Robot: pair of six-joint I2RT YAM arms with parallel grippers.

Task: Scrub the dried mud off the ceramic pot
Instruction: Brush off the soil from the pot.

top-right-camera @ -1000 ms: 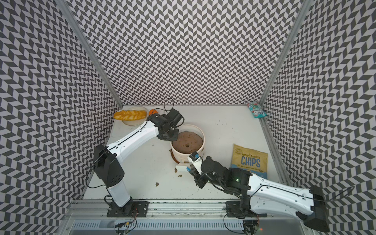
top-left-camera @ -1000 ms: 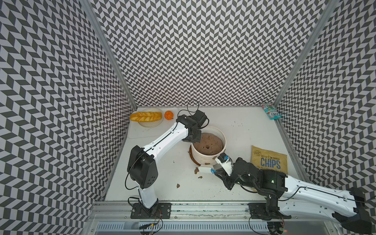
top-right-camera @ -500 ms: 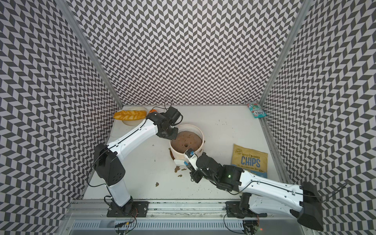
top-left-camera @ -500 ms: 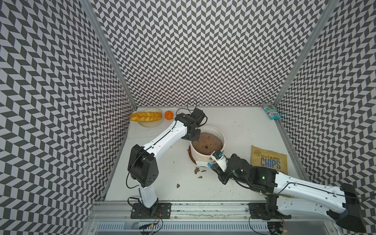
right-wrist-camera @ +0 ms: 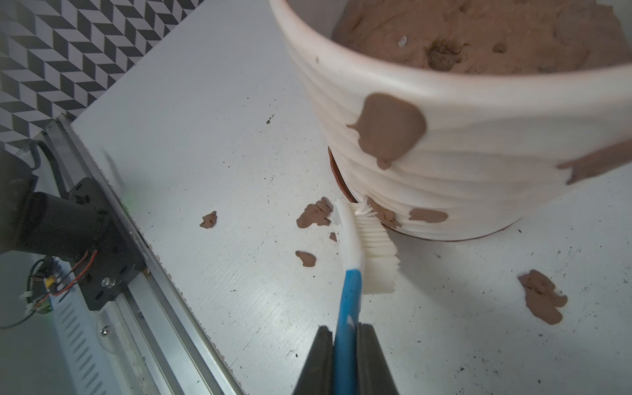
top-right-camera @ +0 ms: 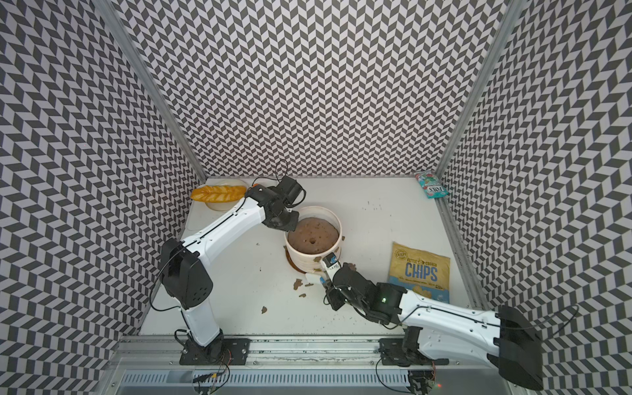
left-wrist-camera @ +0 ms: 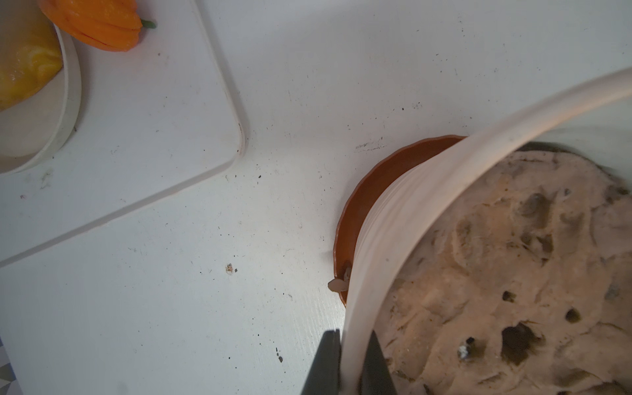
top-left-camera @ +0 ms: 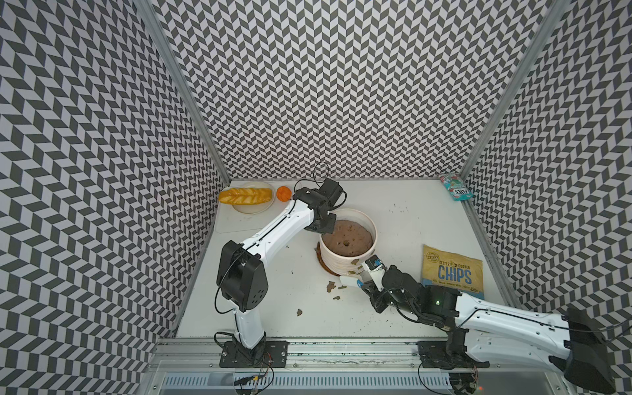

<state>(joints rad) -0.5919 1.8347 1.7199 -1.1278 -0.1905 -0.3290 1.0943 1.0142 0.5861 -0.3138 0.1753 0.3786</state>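
1. The left hand (left-wrist-camera: 351, 349) clamps the ceramic pot (left-wrist-camera: 393, 212) rim.
2. The right hand (right-wrist-camera: 344, 342) clamps the brush (right-wrist-camera: 352, 246); bristles touch the lower pot wall.
3. Pot stands central on the bench (top-left-camera: 403, 225); dried mud (right-wrist-camera: 390, 128) spots its wall.

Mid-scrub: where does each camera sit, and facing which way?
Top views: high at the front, looking down on the table; left arm and right arm whole.
Left wrist: above the pot, looking down; left gripper pinches its rim.
Right wrist: low, facing the pot's wall; right gripper holds the brush.
Shared: both wrists see the pot's soil.
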